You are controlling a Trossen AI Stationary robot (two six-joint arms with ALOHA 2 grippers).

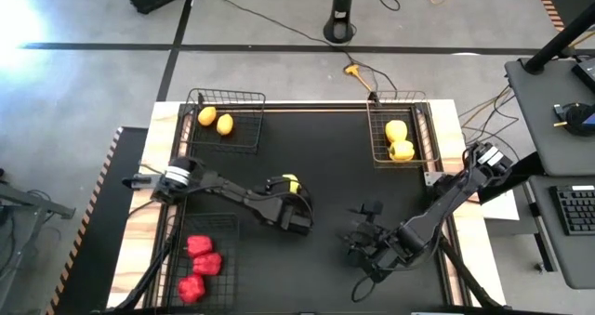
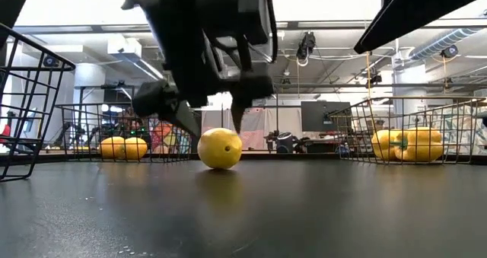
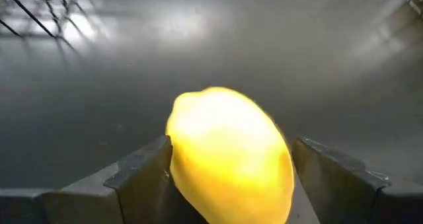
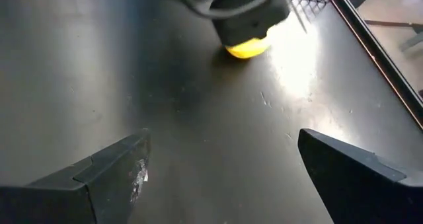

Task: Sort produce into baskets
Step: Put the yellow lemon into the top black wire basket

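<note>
A smooth yellow lemon (image 1: 291, 181) lies on the black table top near the middle; it also shows in the low view (image 2: 220, 149) and the left wrist view (image 3: 228, 154). My left gripper (image 1: 294, 192) is open, just above the table, with one finger (image 3: 149, 168) on each side of the lemon. My right gripper (image 1: 365, 224) is open and empty to the right of the middle, low over the table, pointing toward the lemon (image 4: 246, 48). My left gripper's fingers stand on either side of the lemon, which rests on the table. One finger (image 3: 158, 159) lies close against the lemon's side and the other (image 3: 314, 161) stands off it by a gap. Whether the near one touches, I cannot tell.
A wire basket at the far left (image 1: 244, 138) holds two lemons (image 1: 216, 120). A basket at the far right (image 1: 420, 129) holds yellow peppers (image 1: 399, 140). A basket at the near left (image 1: 223, 227) holds three red peppers (image 1: 200, 264). The middle of the table is bare but for the lemon.
</note>
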